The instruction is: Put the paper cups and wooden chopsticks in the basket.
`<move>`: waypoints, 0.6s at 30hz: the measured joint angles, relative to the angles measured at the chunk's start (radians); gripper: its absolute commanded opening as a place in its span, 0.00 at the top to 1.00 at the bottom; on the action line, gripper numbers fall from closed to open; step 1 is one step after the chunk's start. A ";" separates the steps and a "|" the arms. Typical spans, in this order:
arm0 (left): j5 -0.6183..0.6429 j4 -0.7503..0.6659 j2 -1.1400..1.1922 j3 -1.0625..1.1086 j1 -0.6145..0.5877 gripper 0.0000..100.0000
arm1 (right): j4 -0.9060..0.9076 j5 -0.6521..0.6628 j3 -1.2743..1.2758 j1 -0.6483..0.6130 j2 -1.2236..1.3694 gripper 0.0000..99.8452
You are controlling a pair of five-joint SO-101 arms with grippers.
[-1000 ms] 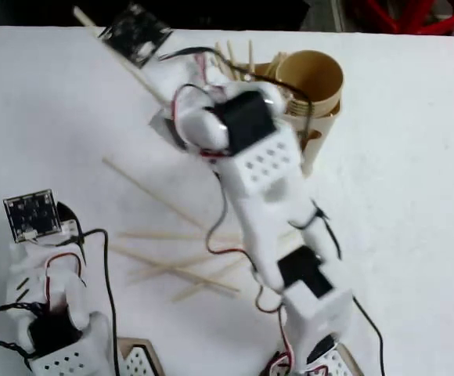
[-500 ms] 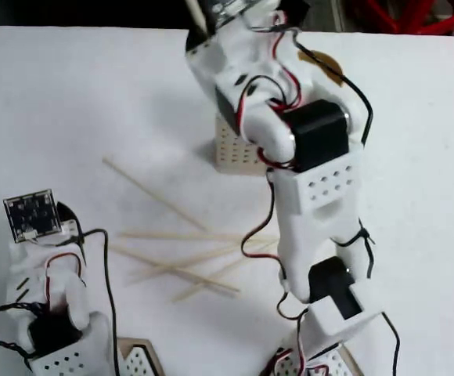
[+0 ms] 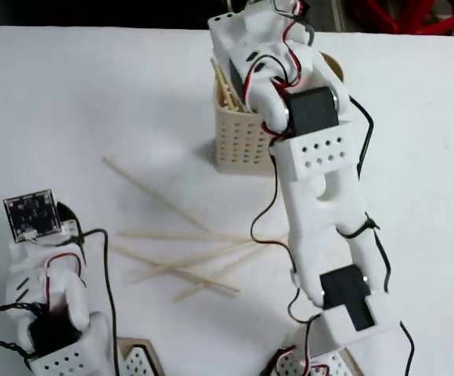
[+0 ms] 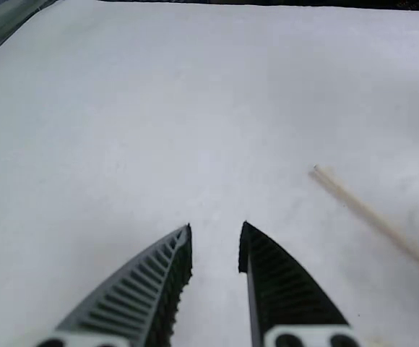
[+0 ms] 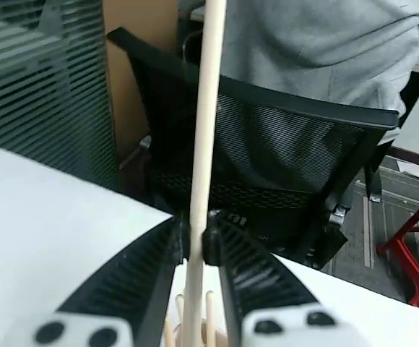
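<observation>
My right gripper is shut on a wooden chopstick, held upright above the cream perforated basket at the table's far middle. Several chopsticks stand in the basket, their tips showing under the held one. A brown paper cup peeks out behind the right arm at the basket. Several loose chopsticks lie crossed on the table in the middle. My left gripper hovers open over bare table at the near left, with one chopstick end off to its side.
The left arm sits at the near left corner with its camera board on top. Beyond the table's far edge stands a black mesh chair. White table surface spreads to the far left.
The right arm has swung with its chopstick from left of the basket to over it, tilting the stick upright. The left arm has kept still.
</observation>
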 measured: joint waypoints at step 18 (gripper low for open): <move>0.000 0.000 0.000 0.000 0.000 0.88 | -0.508 0.000 0.669 0.086 -0.109 0.92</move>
